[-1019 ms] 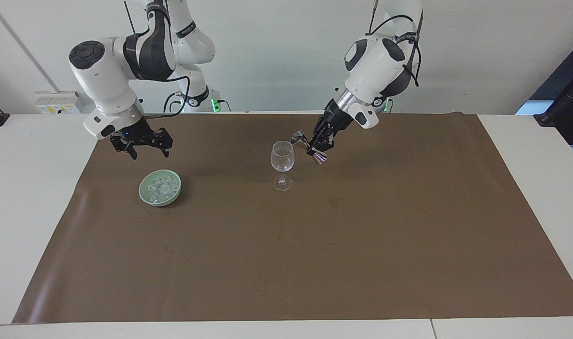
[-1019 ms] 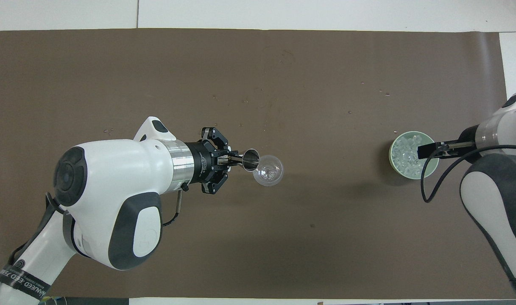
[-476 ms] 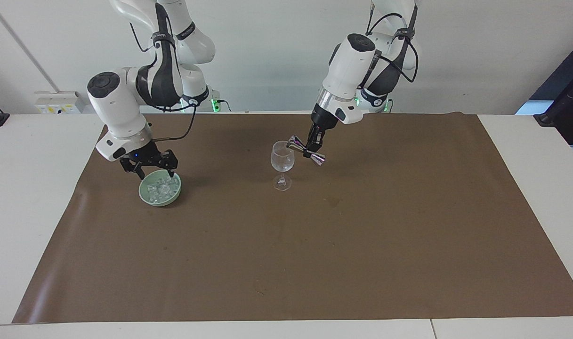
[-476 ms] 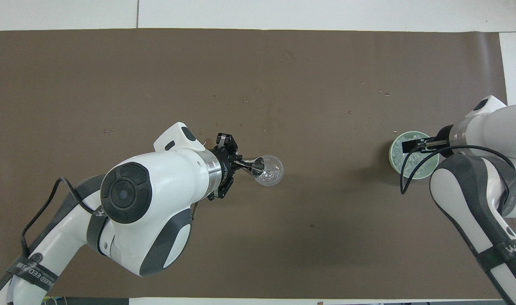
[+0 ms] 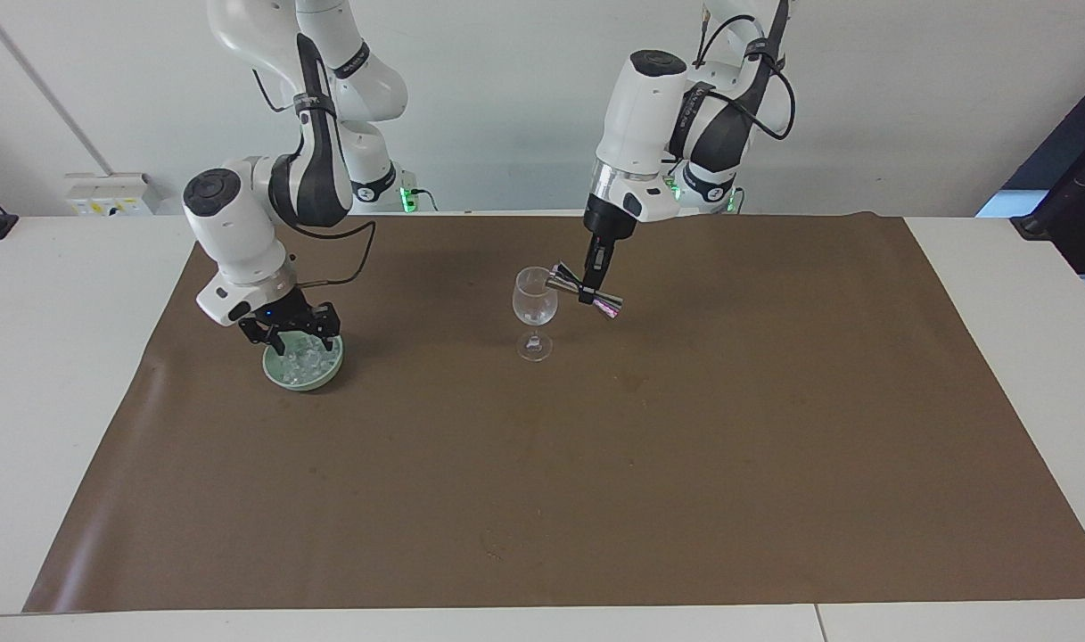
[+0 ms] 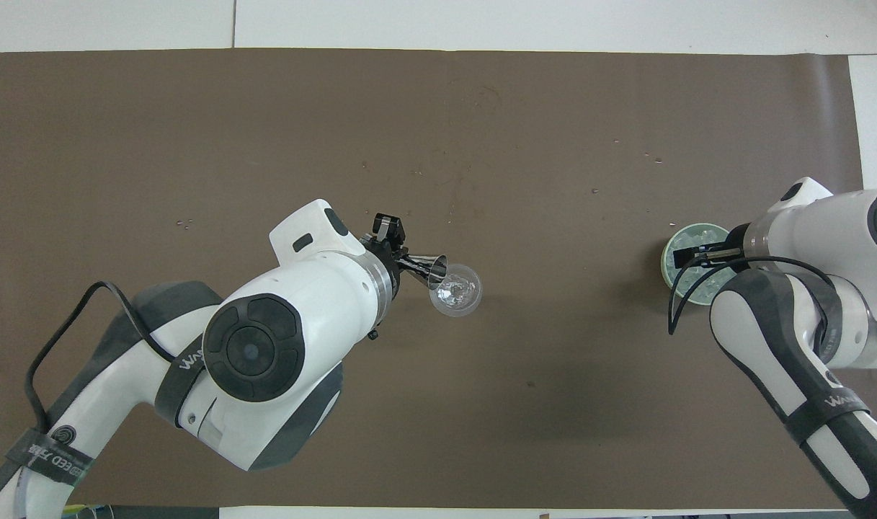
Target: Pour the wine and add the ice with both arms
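Where the facing view is looking across the table, a brown mat is covering it, and a wine glass is standing upright near the mat's middle. Left gripper is hanging beside the glass, jaws clamped on the waist of a metal jigger, which is lying tilted with one cup at the glass's rim. Toward the right arm's end, a pale green bowl is sitting on the mat, holding the ice; right gripper is reaching down into the bowl, jaws standing apart over the chunks, though whether they are touching any cannot be told. Where the overhead view is looking down, the left gripper is pointing the jigger at the wine glass, the cup's mouth overlapping the rim. Right gripper is covering part of the bowl, with ice showing around it.
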Robot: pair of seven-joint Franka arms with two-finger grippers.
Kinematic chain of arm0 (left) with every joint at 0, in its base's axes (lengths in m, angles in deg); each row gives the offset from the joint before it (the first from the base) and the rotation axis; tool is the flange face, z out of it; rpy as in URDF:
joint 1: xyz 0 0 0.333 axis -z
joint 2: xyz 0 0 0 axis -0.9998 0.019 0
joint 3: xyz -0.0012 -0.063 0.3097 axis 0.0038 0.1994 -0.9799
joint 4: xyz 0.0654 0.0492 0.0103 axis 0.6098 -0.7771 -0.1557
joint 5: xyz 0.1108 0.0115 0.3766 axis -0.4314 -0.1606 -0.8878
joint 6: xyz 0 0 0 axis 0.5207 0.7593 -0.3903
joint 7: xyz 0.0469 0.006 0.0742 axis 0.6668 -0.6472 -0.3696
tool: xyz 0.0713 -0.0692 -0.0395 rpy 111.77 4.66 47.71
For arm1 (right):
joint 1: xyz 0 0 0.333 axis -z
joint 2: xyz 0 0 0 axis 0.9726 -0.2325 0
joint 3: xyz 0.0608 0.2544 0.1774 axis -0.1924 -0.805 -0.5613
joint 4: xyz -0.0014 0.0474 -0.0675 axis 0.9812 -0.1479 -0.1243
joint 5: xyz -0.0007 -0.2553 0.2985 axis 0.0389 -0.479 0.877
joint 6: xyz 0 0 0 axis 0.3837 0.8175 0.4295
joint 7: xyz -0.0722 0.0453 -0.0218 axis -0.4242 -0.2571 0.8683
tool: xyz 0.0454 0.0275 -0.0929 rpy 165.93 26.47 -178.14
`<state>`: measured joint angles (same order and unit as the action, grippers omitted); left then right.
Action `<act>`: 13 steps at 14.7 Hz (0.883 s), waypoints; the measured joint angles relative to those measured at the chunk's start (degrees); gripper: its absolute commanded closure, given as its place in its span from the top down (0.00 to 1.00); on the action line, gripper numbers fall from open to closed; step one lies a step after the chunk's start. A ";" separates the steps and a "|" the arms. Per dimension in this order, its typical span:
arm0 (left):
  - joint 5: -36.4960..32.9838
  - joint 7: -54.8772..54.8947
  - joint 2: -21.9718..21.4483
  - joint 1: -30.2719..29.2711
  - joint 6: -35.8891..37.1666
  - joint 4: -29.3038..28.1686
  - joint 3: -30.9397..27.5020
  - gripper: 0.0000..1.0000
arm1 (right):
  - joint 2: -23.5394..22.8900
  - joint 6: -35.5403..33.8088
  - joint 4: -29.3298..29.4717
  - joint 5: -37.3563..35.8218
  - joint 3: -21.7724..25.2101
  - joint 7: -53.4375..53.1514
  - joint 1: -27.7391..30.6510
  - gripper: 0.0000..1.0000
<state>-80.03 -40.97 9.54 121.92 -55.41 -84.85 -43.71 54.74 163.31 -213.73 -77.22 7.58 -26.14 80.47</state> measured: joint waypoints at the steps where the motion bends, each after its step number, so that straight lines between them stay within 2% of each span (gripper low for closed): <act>1: -1.89 -0.27 0.02 0.39 0.00 0.00 0.04 0.00 | -0.03 0.03 -0.42 0.00 0.03 0.78 0.64 0.74; 9: -13.05 -0.60 0.04 2.66 0.26 0.19 0.14 0.00 | -0.99 2.88 -1.65 0.09 -0.23 1.93 0.88 0.73; 13: -18.04 -0.69 0.04 4.57 2.51 0.51 0.29 0.00 | -0.99 2.90 -1.68 0.16 -0.21 1.91 0.75 0.65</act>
<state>-98.07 -41.65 9.58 126.50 -52.89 -84.34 -43.42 53.75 166.21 -215.41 -77.06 7.37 -24.23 81.22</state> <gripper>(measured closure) 0.789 0.295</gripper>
